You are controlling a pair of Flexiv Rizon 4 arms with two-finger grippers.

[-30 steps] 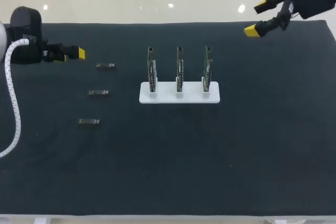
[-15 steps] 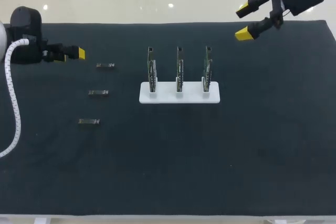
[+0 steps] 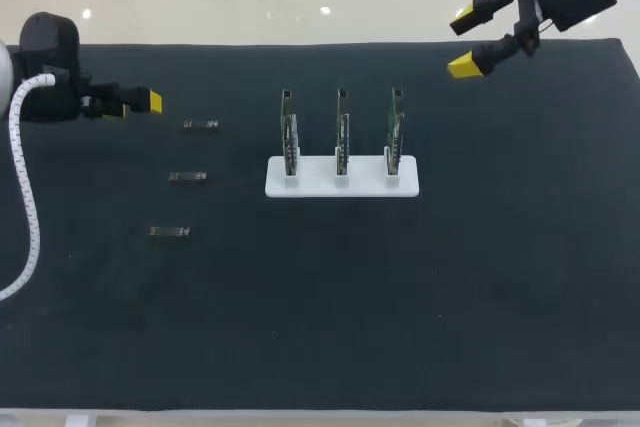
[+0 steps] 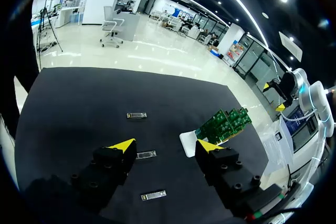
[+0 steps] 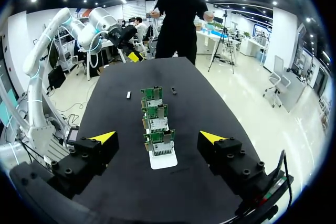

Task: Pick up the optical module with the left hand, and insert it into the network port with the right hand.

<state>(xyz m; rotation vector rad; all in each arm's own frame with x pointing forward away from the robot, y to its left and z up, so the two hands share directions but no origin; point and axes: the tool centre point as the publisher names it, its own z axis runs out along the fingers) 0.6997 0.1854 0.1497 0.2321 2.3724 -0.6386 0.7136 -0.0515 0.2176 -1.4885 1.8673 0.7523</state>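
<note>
three optical modules lie flat on the black mat (image 3: pixel 320 327) at the left, in a slanting column: the far module (image 3: pixel 200 125), the middle module (image 3: pixel 187 177) and the near module (image 3: pixel 169 232), each apart from the next and none of them touched

the left gripper (image 3: pixel 140 104) sits at the far left of the mat, just left of the far module, its fingers apart with nothing between them (only one yellow tip shows plainly from above). in its own wrist view the left gripper (image 4: pixel 164 145) looks down on the mat with its tips wide, and the middle module (image 4: pixel 146 155) shows in the gap between them, down on the mat, with the other two in line with it on either side

right of the modules, about the middle of the mat, a white base (image 3: pixel 340 185) holds three circuit boards (image 3: pixel 342 137) upright in a row from left to right, apart from one another; the ports on them are too small to make out

the right gripper (image 3: pixel 463 43) is up over the far right edge of the mat, beyond the rightmost board and clear of it, fingers spread and holding nothing. in the right wrist view the right gripper (image 5: pixel 157 137) has its tips wide apart, and the circuit boards (image 5: pixel 156 116) line up one behind another ahead of it on the white base (image 5: pixel 163 162)
</note>
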